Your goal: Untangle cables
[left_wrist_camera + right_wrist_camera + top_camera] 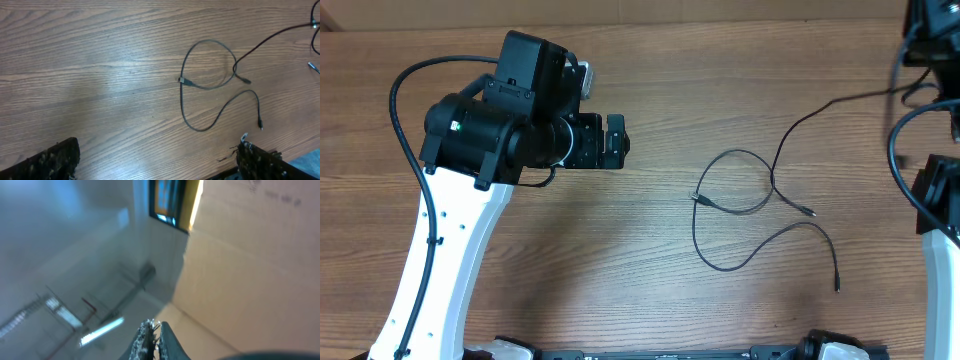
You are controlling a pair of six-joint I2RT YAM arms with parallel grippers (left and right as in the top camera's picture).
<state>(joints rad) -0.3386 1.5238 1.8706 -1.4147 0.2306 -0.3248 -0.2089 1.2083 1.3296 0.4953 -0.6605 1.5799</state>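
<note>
The cables point(735, 182) lie loose on the wooden desk point(620, 270), right of centre and well apart from the left fingers point(616, 140). One thin black cord forms a round loop, crossing itself beside a small plug end point(810, 213). A lower strand curves down and round to another plug tip point(837, 288) nearer the front edge. A further strand point(820, 110) runs up and right toward the right arm point(935, 200); where it ends cannot be told. The left fingers are released, spread wide over bare wood, touching no cord. The right fingers point(150, 341) are clenched tight together and point upward, away from the desk; whether they pinch anything cannot be told
</note>
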